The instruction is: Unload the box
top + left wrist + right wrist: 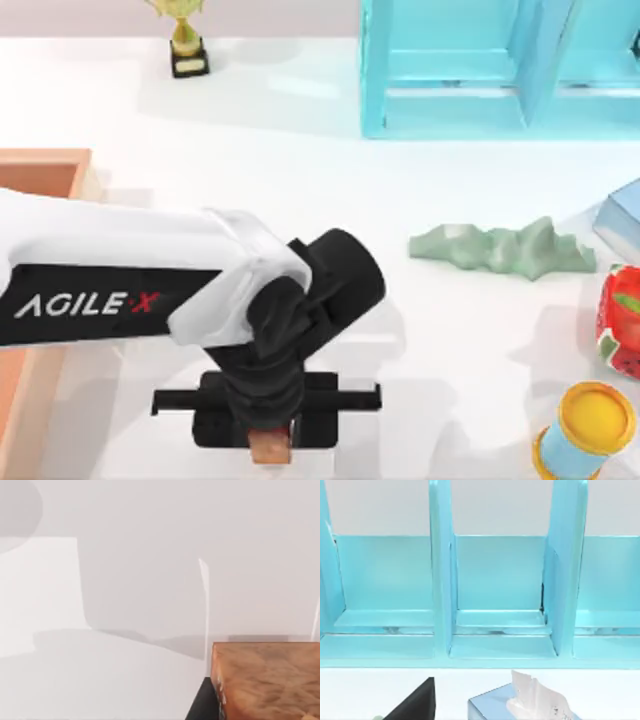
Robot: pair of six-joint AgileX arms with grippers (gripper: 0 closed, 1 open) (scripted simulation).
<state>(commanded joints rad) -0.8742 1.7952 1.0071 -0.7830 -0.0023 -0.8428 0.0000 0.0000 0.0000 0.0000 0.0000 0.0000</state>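
Salmon-orange with a thick peach rim, the box [40, 172] sits at the left edge of the white counter [300, 180] in the top view, partly covered by the left arm. That arm reaches from the left toward the near middle of the counter, passing over the box, and its end effector [270, 443] points downward there. A small reddish-brown block [270, 445] shows between its black fingers, which are closed narrowly onto it. Across the counter lie a pale green lumpy object [505, 248], a red strawberry-like item [622, 320] at the right edge, a yellow-lidded blue jar [590, 428] near the right corner, a small pale-blue box [622, 218], a gold trophy [185, 40] at the far side, and a cyan shelf unit [500, 70].

In the left wrist view, the brown block [267, 680] has a marbled, wood-like surface, with a black finger [202, 702] touching its side; whether the block rests on the counter or hangs just above it cannot be told.

In the right wrist view, the shelf unit's open compartments [500, 590] face the camera, with a pale-blue tissue box [520, 705] in front and a black finger edge [417, 702]; the right end effector's opening cannot be judged.
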